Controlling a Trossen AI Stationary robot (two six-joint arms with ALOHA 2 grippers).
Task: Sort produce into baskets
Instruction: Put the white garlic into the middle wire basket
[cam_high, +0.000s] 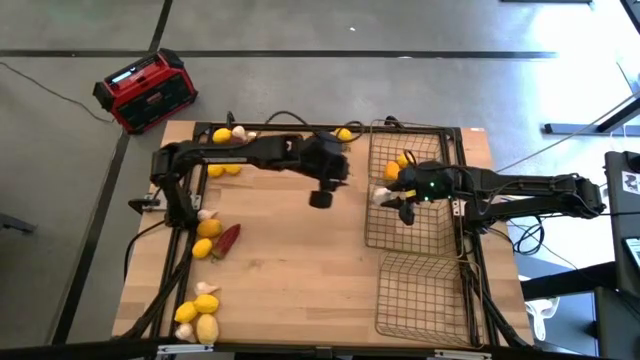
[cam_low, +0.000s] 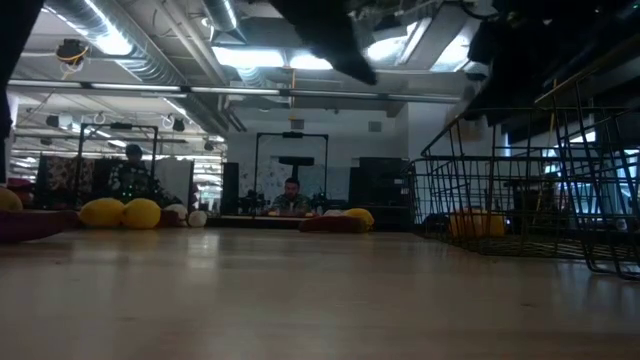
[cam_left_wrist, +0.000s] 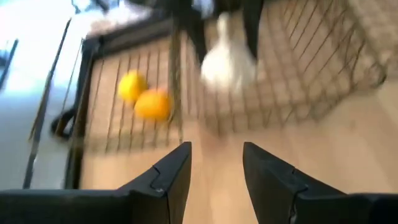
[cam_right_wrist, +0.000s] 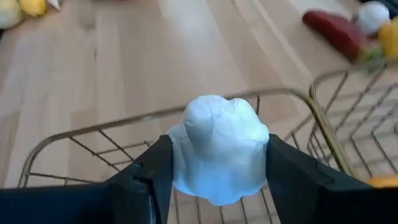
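1. Your right claw (cam_right_wrist: 214, 163) grips a white garlic bulb (cam_right_wrist: 217, 147) over the middle bronze wire-mesh basket (cam_high: 428, 222).
2. Your left claw (cam_left_wrist: 214, 165) hangs open, empty, above the pale wooden worktop (cam_high: 290, 270) beside that basket.

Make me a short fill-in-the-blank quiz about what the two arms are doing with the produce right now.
1. The right gripper is shut on a white ____.
2. The left gripper is open and holds ____.
3. The top basket holds two yellow ____.
4. The red chili pepper lies on the bare ____, outside every basket.

Missing words: garlic bulb; nothing; lemons; table
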